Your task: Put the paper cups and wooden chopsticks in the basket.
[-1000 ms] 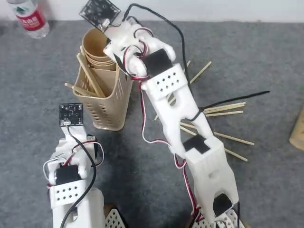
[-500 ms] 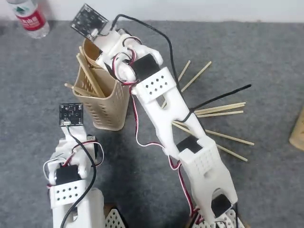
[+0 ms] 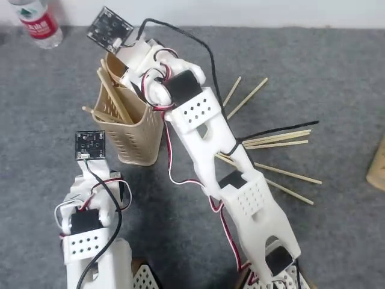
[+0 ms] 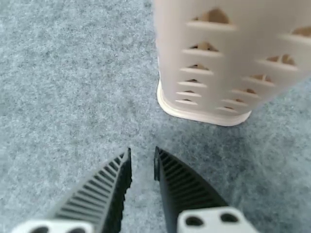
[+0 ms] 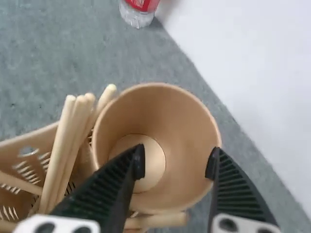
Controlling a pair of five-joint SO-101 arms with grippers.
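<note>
A beige slotted basket [image 3: 135, 135] stands upright on the grey carpet, with wooden chopsticks [image 3: 113, 96] leaning in it. In the right wrist view a brown paper cup [image 5: 160, 141] sits upright in the basket [image 5: 19, 170] beside chopsticks [image 5: 68, 145]. My right gripper [image 5: 176, 153] hangs open right above the cup, one finger over its inside and the other at its rim. Several loose chopsticks [image 3: 283, 138] lie on the carpet to the right of the right arm [image 3: 192, 108]. My left gripper [image 4: 143, 158] is shut but for a thin slit, empty, low on the carpet just in front of the basket [image 4: 228, 63].
A plastic bottle with a red label [image 3: 37, 21] lies at the back left, near the basket, also the bottle [image 5: 138, 9] past the cup. A light wooden object [image 3: 378, 165] pokes in at the right edge. A white wall bounds the carpet at the back.
The right arm has swung left and down over the basket, so its wrist now covers the cups that showed in the basket's mouth. The left arm has stayed still.
</note>
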